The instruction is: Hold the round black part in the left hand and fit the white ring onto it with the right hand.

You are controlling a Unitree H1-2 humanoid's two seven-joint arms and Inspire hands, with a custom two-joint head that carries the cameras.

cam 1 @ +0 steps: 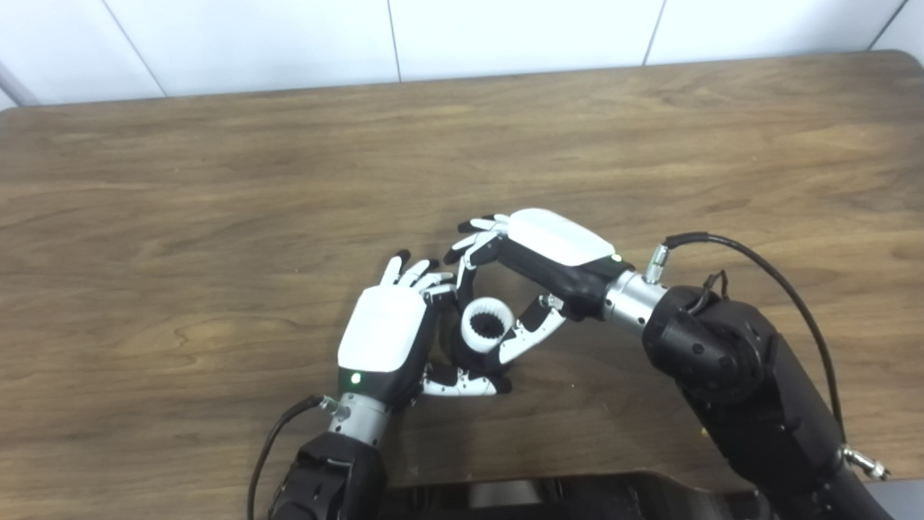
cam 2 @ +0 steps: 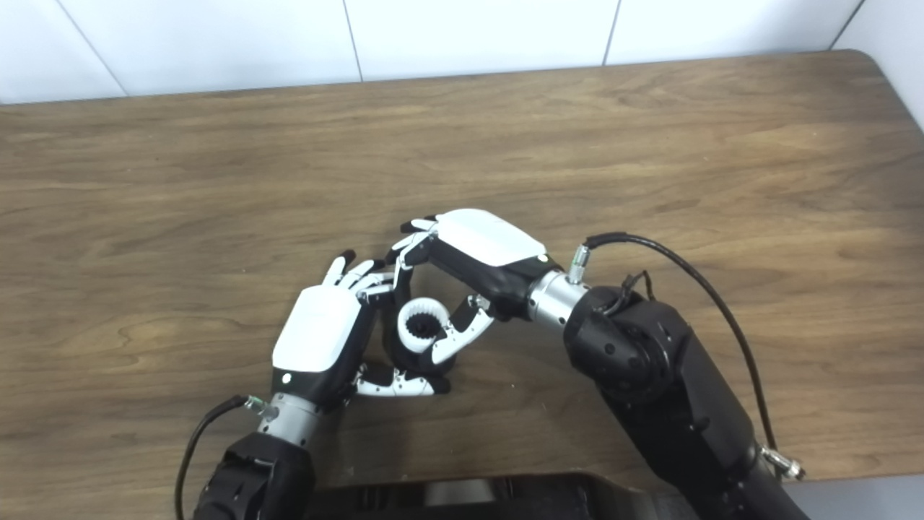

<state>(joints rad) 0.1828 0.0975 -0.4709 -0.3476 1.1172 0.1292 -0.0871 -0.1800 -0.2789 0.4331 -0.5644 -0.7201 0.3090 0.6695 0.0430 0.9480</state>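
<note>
Bare worktop [cam 1: 216, 180] surrounds both hands near its front edge: left hand [cam 1: 386, 336] grips black part [cam 1: 462, 355], right hand [cam 1: 538, 263] pinches white ring [cam 1: 487, 326].

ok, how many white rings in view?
1. The ring sits between the two hands near the table's front edge, on top of the black part, with the right hand's fingers around it. None seen elsewhere; one could be hidden under the hands.

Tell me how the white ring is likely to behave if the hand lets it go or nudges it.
The white ring looks like rigid moulded plastic with inner teeth, so probably stiff and light. Being round, it may roll if dropped on edge. The right hand pinches it by its smooth rim, so it could slip.
</note>
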